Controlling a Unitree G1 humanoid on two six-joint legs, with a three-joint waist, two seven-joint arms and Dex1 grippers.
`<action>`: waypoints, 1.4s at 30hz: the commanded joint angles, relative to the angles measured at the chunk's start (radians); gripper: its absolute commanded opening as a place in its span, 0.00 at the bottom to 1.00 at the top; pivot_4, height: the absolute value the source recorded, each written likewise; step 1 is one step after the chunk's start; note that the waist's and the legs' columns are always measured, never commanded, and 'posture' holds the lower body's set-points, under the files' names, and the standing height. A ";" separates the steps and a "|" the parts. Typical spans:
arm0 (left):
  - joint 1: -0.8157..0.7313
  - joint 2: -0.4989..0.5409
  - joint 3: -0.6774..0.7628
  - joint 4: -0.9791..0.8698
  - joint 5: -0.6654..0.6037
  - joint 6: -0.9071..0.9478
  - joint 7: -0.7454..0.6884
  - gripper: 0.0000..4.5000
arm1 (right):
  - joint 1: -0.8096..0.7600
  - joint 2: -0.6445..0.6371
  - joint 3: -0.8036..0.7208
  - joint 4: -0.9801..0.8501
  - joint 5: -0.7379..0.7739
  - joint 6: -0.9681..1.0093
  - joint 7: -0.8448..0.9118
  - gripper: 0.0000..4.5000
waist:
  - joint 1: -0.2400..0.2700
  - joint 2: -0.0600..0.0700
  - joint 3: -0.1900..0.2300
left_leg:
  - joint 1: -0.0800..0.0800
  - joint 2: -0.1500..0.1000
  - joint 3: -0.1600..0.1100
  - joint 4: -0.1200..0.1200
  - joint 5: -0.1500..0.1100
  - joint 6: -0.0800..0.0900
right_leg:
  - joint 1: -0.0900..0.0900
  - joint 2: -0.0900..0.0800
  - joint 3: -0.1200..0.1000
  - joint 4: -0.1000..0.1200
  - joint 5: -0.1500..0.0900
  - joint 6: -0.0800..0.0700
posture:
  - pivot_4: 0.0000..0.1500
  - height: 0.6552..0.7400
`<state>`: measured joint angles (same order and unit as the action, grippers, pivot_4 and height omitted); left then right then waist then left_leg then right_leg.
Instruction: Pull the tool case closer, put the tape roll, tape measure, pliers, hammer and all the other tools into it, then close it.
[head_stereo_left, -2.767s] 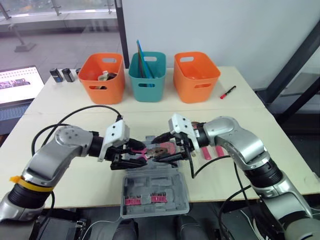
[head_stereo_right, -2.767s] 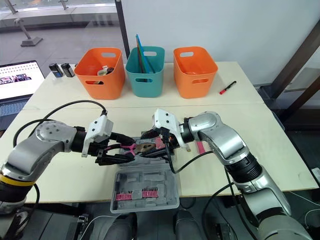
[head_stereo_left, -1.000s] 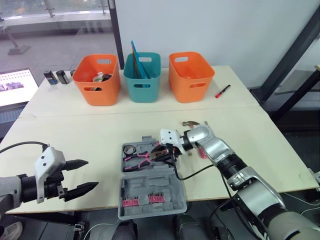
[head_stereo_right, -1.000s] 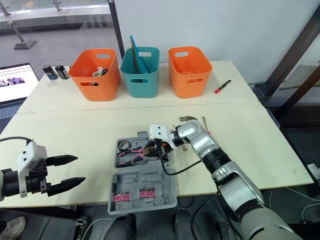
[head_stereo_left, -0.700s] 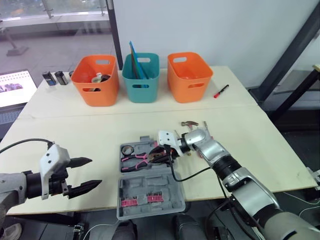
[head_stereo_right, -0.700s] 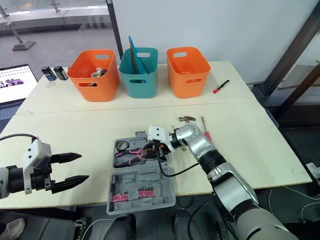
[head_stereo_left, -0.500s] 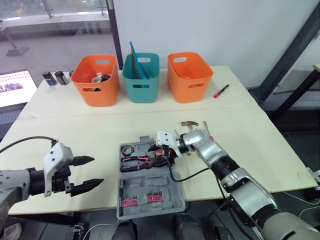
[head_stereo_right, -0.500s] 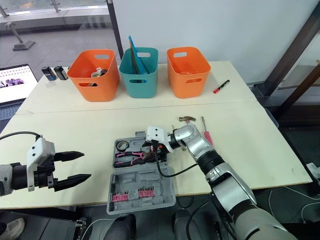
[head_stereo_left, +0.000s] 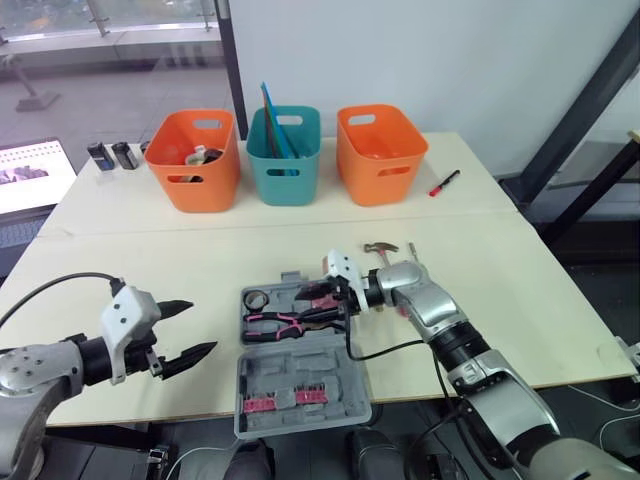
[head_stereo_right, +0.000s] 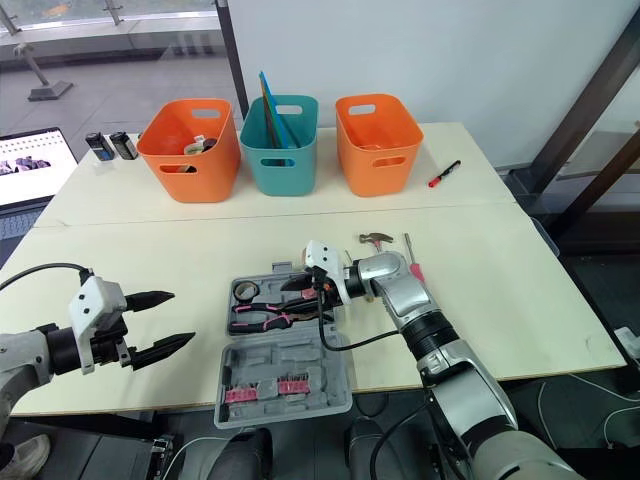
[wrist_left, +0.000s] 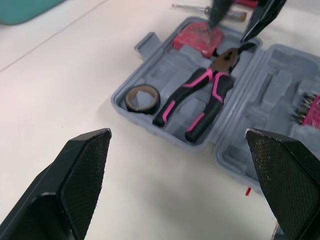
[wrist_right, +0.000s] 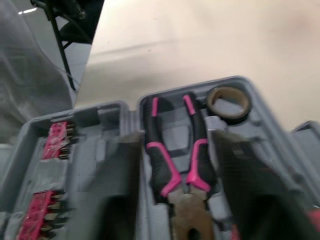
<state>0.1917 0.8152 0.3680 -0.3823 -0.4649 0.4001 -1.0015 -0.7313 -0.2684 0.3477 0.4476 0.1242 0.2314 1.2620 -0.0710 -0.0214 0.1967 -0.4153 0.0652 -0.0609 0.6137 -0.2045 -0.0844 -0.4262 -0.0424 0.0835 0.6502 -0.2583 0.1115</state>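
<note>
The grey tool case (head_stereo_left: 340, 380) lies open near the table's front edge. In its far half lie the pink-and-black pliers (head_stereo_left: 283, 321), a tape roll (head_stereo_left: 257, 298) and a red tape measure (wrist_left: 204, 35). Pink bits (head_stereo_left: 285, 402) sit in the near half. My right gripper (head_stereo_left: 320, 304) hovers open just over the pliers' head, holding nothing; in its wrist view the fingers (wrist_right: 117, 170) straddle the pliers (wrist_right: 175, 160). My left gripper (head_stereo_left: 195, 327) is open and empty, left of the case. A hammer (head_stereo_left: 380, 247) and a screwdriver (head_stereo_left: 411, 252) lie on the table right of the case.
Two orange bins (head_stereo_left: 198, 180) (head_stereo_left: 382, 170) and a teal bin (head_stereo_left: 285, 165) line the far side. A red marker (head_stereo_left: 443, 183) lies at the far right. A laptop (head_stereo_left: 35, 172) and two small black items (head_stereo_left: 110, 155) sit far left.
The pliers, earlier held over the case by both grippers, now lie in it. My left arm pulled back left, then edged toward the case. The right gripper has let go.
</note>
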 joint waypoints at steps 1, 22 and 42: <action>0.005 0.035 0.013 -0.012 -0.066 0.016 -0.075 1.00 | 0.006 -0.001 0.029 -0.026 -0.033 0.025 -0.020 0.01 | 0.000 0.000 0.000 | 0.000 0.000 0.000 0.000 0.000 0.000 | 0.000 0.000 0.000 0.000 0.000 0.000 | 1.00 0.96; -0.008 0.071 -0.029 0.016 -0.020 -0.021 -0.103 1.00 | 0.028 0.084 0.112 0.178 -0.166 0.016 -0.195 0.01 | -0.030 -0.004 -0.019 | 0.029 0.000 0.001 -0.005 -0.003 -0.005 | 0.022 -0.004 0.001 -0.006 -0.006 -0.001 | 1.00 0.96; -0.032 0.042 -0.152 0.299 0.161 -0.372 -0.183 0.05 | 0.061 -0.361 -0.031 -0.070 -0.108 -0.197 0.079 0.00 | -0.004 -0.001 -0.012 | 0.006 0.000 0.002 -0.003 -0.001 -0.001 | 0.000 -0.002 0.000 -0.001 -0.002 -0.005 | 1.00 0.96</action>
<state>0.1704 0.8592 0.2266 -0.1005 -0.3303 0.0715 -1.1864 -0.6680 -0.6268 0.3110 0.3798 0.0322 0.0742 1.3399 -0.0755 -0.0222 0.1850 -0.4098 0.0651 -0.0586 0.6102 -0.2053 -0.0850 -0.4265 -0.0447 0.0839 0.6493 -0.2607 0.1063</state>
